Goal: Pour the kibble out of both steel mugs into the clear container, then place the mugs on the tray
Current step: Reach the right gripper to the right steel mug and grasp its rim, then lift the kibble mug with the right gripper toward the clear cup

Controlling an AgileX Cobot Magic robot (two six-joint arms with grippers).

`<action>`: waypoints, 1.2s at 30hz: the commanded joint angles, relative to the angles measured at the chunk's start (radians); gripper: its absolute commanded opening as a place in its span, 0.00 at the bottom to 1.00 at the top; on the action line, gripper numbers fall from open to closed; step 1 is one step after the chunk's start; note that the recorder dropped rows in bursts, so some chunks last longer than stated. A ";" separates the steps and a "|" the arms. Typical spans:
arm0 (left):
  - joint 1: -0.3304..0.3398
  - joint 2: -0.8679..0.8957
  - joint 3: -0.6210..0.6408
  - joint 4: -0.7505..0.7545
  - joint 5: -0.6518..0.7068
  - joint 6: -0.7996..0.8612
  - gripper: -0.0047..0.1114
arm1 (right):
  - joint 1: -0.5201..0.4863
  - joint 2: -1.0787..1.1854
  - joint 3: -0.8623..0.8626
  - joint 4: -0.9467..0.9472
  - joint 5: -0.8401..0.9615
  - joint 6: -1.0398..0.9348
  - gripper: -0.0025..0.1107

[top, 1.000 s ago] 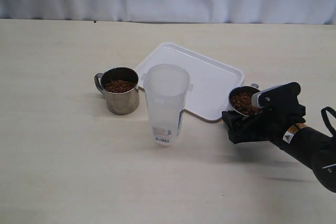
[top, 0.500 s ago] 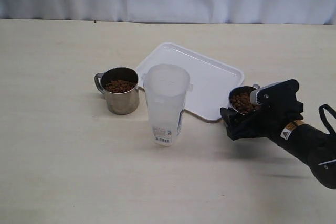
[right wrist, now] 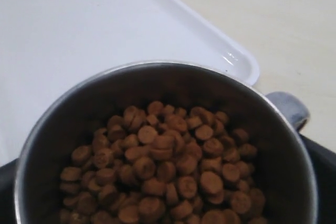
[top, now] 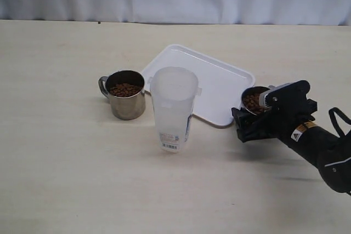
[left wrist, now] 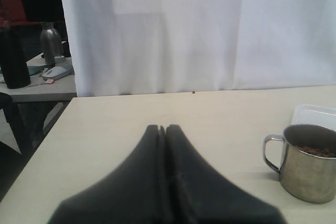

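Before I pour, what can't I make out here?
Hold of the right gripper on the right mug: exterior view, arm covers the contact; right wrist view, mug fills the frame.
Contents of the clear container: exterior view, cloudy wall.
The left gripper: outside the exterior view.
The left mug: left wrist view, edge cuts it.

Your right arm [top: 315, 145] was black, with a grey block [top: 269, 98], a yellow warning sticker [top: 300, 130] and a looped cable [top: 333, 115]; your left gripper [left wrist: 164, 128] was two dark wedges.
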 commanded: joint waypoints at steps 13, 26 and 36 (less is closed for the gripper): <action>-0.008 -0.002 0.003 -0.002 -0.013 -0.001 0.04 | -0.052 0.048 -0.033 -0.132 0.005 0.020 0.87; -0.008 -0.002 0.003 -0.002 -0.013 -0.001 0.04 | -0.052 0.011 -0.022 -0.082 -0.001 0.021 0.06; -0.008 -0.002 0.003 -0.002 -0.013 -0.001 0.04 | -0.050 -0.328 0.115 -0.256 0.043 0.151 0.06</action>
